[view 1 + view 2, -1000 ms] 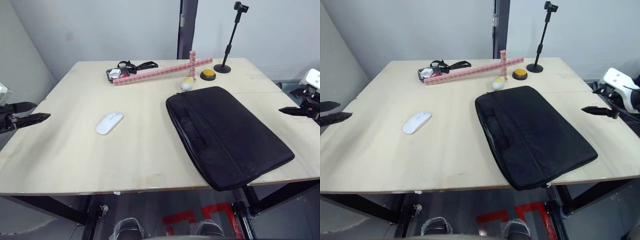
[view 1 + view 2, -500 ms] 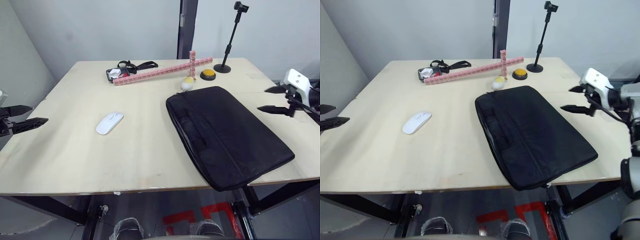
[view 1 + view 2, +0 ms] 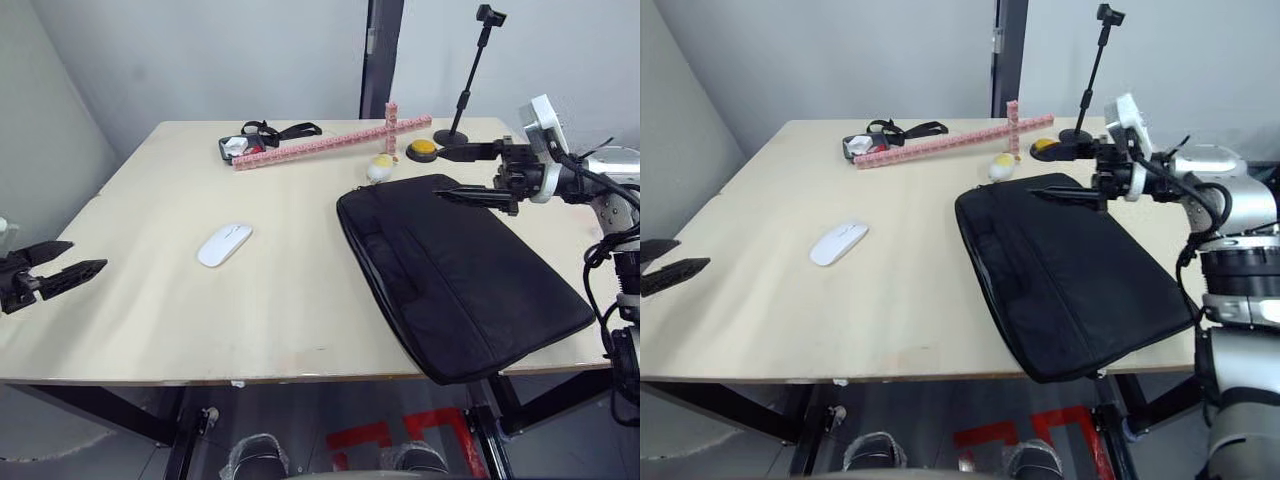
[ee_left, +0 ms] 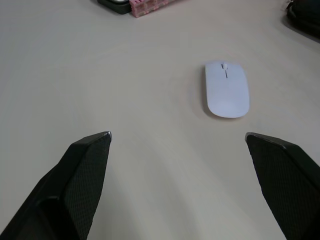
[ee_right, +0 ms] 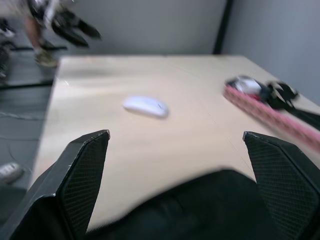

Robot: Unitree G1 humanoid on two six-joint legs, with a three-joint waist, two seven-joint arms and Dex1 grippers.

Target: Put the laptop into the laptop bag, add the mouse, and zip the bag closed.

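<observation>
The black laptop bag (image 3: 462, 275) lay flat and closed at my frame's right, angled toward the near edge; the white mouse (image 3: 224, 244) rested left of centre.

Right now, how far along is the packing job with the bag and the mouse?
No laptop lies on the table, and the bag lies flat, so it may already be packed; whether the zipper is closed I cannot tell. Now the right gripper hovers over the bag's far end, jaws open and empty. Left to do: the mouse sits on the table, apart from the open left gripper, then zipping.
</observation>
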